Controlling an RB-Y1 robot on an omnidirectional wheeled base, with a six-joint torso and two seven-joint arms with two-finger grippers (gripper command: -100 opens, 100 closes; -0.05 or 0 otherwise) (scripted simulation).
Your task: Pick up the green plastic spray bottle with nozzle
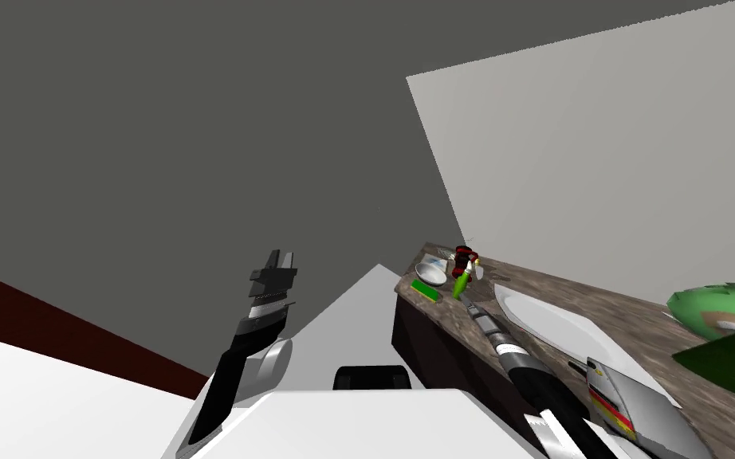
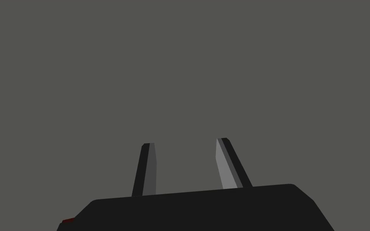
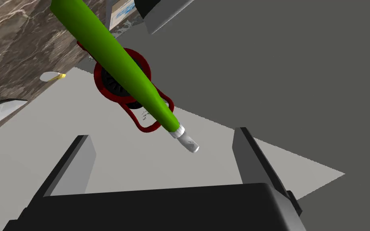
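Note:
The green spray bottle (image 3: 116, 56) is slim with a white nozzle (image 3: 186, 141). It stands on the brown marbled counter (image 1: 597, 307) near its far end, seen small as the green bottle (image 1: 461, 284) in the head view. My right gripper (image 3: 161, 134) is open, and the bottle's nozzle end points into the gap between its fingers without touching either. In the head view my right gripper (image 1: 471, 306) sits just short of the bottle. My left gripper (image 2: 185, 142) is open and holds nothing. It is raised off to the left as the left gripper (image 1: 281, 261), away from the counter.
A red and black object (image 3: 120, 80) stands right behind the bottle. Beside them lie a pale bowl (image 1: 431, 273) and a green sponge (image 1: 426, 290). A white sink (image 1: 553, 323), a grey box with red stripes (image 1: 637, 402) and a green-and-white object (image 1: 725, 319) lie nearer along the counter.

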